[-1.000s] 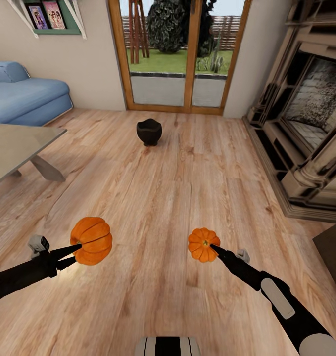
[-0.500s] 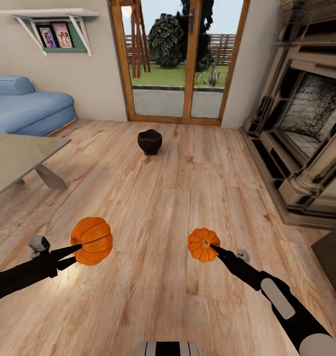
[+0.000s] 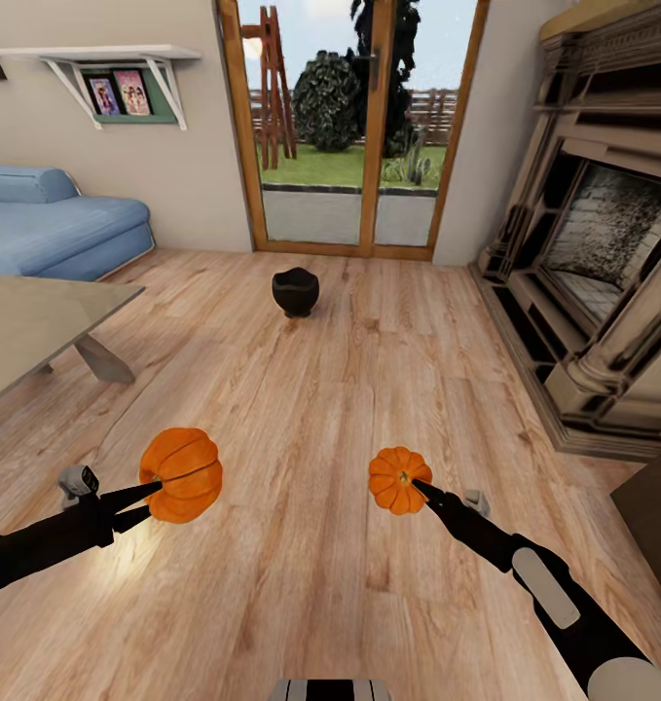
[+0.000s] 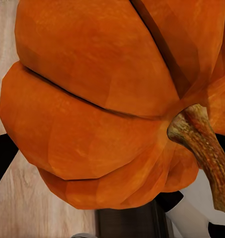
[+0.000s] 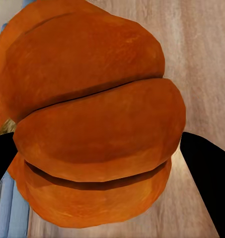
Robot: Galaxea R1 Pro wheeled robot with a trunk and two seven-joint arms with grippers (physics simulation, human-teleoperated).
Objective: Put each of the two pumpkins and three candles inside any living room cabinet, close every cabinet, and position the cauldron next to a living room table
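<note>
While each pincer grips a pumpkin, cauldron (image 3: 295, 290) ahead, table (image 3: 28, 321) left

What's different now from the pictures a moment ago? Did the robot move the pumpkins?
The upper body moved, and the held pumpkins with it: the head view tilted up, so the room slid down the picture. No other thing changed place. The left gripper keeps the larger pumpkin and the right gripper keeps the smaller pumpkin, both carried above the floor. The cauldron sits on the floor before the glass door, apart from the table.

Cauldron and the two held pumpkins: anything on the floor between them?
No. In the head view, only bare wood floor lies between the cauldron and the pumpkins.
</note>
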